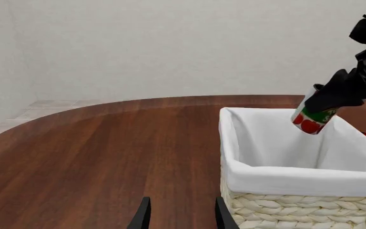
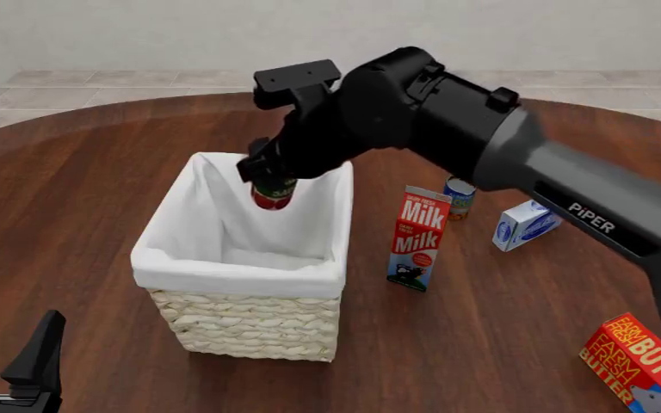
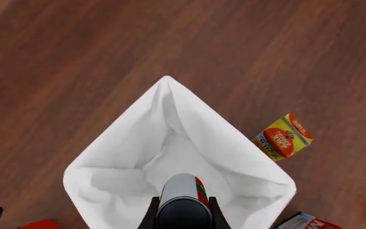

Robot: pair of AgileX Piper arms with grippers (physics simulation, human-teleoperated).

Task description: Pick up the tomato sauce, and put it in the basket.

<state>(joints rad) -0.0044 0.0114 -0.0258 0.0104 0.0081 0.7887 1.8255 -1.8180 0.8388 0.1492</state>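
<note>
Red-labelled and short, the cylindrical tomato sauce can (image 2: 272, 196) with its touch of green hangs tilted in the upper middle of the front view, clamped between the black fingers of the right gripper (image 2: 264, 176), whose jaws are closed against its sides. It sits over the open mouth of the large square pale wicker basket (image 2: 250, 323), near the far rim of the white cloth liner and clear of the liner's floor. In the right wrist view the can (image 3: 184, 193) shows at the bottom centre, directly above the white interior of the basket (image 3: 113, 138). At the lower left of the front view the left gripper (image 2: 7, 344) rests low with its fingers spread apart and nothing between them. Right of the basket stand a tall red-and-white milk carton (image 2: 416, 239), a small blue-labelled can (image 2: 460, 197) and a blue-and-white box (image 2: 526, 225); a red and yellow butter box (image 2: 639, 360) lies at the lower right.
</note>
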